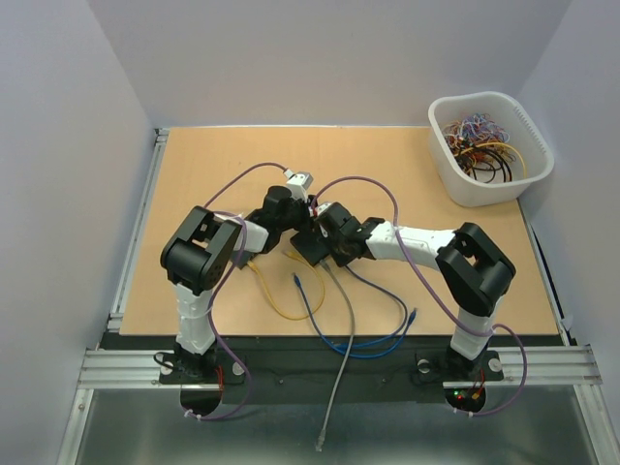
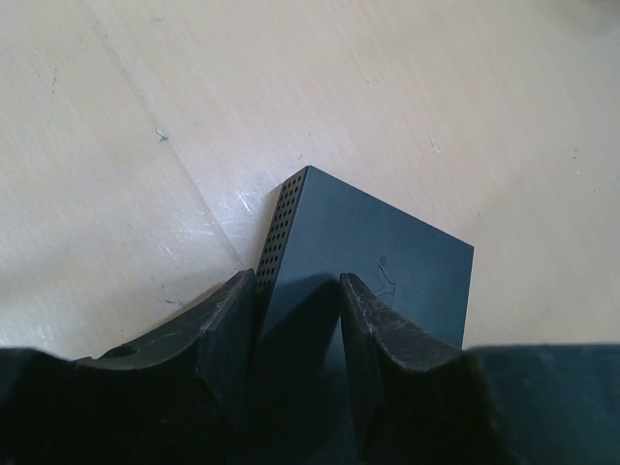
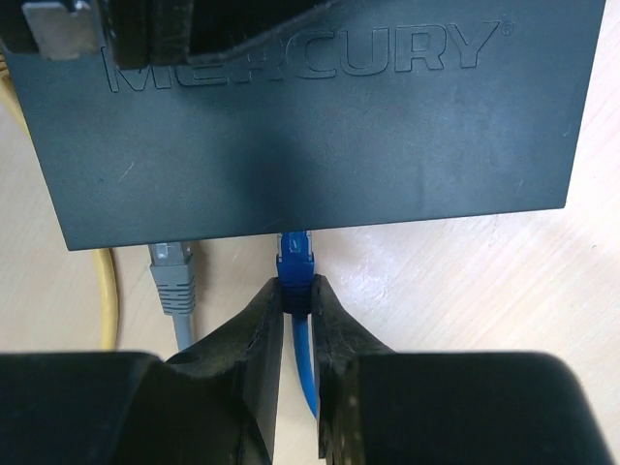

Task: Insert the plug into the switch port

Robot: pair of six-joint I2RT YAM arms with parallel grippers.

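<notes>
Just beside the switch (image 3: pixel 320 145), right gripper (image 3: pixel 295 302) pinches blue plug (image 3: pixel 295 260).

Lab: enclosed bench (image 1: pixel 387 174), alu rails (image 1: pixel 126 366).

We see the black switch (image 3: pixel 320 136), lettered MERCURY, lying flat, the blue plug (image 3: pixel 295 260) nose-first against its port edge, depth we cannot tell
</notes>
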